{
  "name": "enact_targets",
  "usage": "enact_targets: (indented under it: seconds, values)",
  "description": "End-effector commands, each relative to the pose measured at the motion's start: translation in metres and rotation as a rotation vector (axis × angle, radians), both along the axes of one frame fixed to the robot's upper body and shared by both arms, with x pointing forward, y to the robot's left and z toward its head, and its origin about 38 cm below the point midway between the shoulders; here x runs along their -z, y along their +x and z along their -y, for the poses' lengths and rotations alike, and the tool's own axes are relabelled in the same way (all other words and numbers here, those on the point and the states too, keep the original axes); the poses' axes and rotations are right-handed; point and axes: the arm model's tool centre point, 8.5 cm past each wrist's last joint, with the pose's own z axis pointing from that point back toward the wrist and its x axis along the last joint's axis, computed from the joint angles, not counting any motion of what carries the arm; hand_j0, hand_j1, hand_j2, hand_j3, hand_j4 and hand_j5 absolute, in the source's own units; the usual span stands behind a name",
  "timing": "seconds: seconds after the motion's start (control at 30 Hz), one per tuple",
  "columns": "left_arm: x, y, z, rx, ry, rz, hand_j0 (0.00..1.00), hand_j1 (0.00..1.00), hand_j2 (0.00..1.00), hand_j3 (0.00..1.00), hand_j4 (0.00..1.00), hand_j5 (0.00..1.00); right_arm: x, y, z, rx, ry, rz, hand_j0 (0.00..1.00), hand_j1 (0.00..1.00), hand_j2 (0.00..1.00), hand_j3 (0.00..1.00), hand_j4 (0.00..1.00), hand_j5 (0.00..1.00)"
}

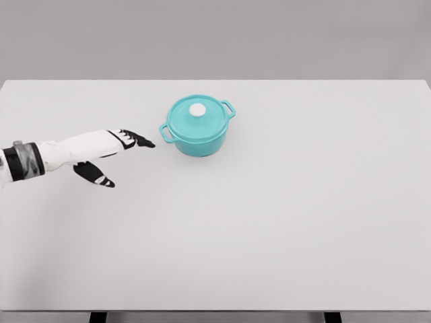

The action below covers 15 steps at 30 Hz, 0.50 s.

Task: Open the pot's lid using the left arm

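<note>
Head view: no brand, label or writing can be read on anything here.

The white counter fills most of the picture, its far edge running straight across the top against a grey wall and its near edge showing along the bottom. Wide bare surface lies to the right of the pot and in front of it, from about 2 o'clock round to 7 o'clock.

The pot stands upright on the far half of the counter, a little left of the middle. It is teal and round, with two loop handles, one at about 2 o'clock and one at about 8 o'clock. The lid sits closed on it, teal too, with a small white knob at its centre.

The left hand comes in from the left edge on a white arm, at about 8 o'clock from the pot. Its black-tipped fingers stretch toward the pot, the thumb hanging apart below, and it holds nothing. The fingertips are near the closer handle but do not touch it.
</note>
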Motion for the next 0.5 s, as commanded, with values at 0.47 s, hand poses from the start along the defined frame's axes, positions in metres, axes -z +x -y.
enact_targets:
  seconds: [0.47]
  values:
    - [-0.082,0.054,0.04,0.113,0.11,0.145,1.0,1.0,1.0,1.0,1.0,1.0,0.0,-0.003,0.0,0.011,-0.001,-0.004,1.0,1.0,1.0,1.0,1.0,1.0]
